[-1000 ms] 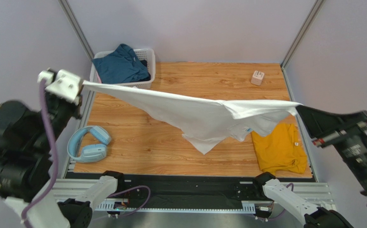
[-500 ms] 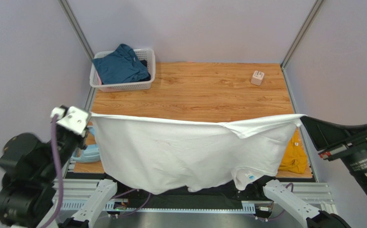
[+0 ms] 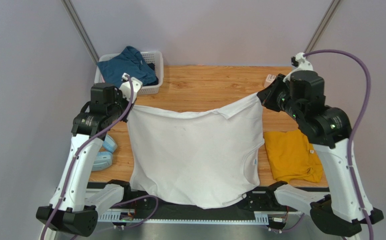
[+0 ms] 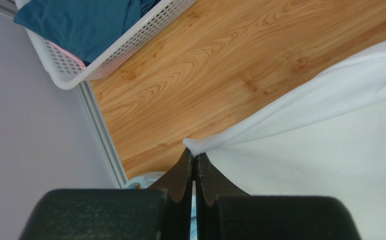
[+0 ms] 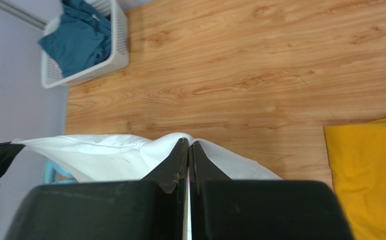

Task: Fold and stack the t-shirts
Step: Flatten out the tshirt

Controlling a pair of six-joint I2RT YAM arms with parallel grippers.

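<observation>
The white t-shirt (image 3: 195, 150) hangs spread between both arms, and its lower end drapes over the table's near edge. My left gripper (image 3: 130, 101) is shut on its left corner (image 4: 194, 146). My right gripper (image 3: 261, 96) is shut on its right corner (image 5: 187, 140). A small blue label (image 3: 255, 162) shows near the shirt's lower right. The mustard-yellow t-shirt (image 3: 292, 156) lies folded at the right on the wooden table (image 3: 210, 85), also seen in the right wrist view (image 5: 375, 170). The dark teal-blue t-shirt (image 3: 127, 67) lies in the basket.
A white lattice basket (image 3: 152, 89) stands at the back left corner. Pale-blue headphones (image 3: 104, 152) lie on the table's left side, partly behind the left arm. A small pinkish block (image 3: 270, 78) sits at the back right, beside the right gripper.
Both arms have swung in over the table with the white t-shirt. Its held edge has moved toward the back, and the cloth now hangs spread over the table's middle and near edge.
</observation>
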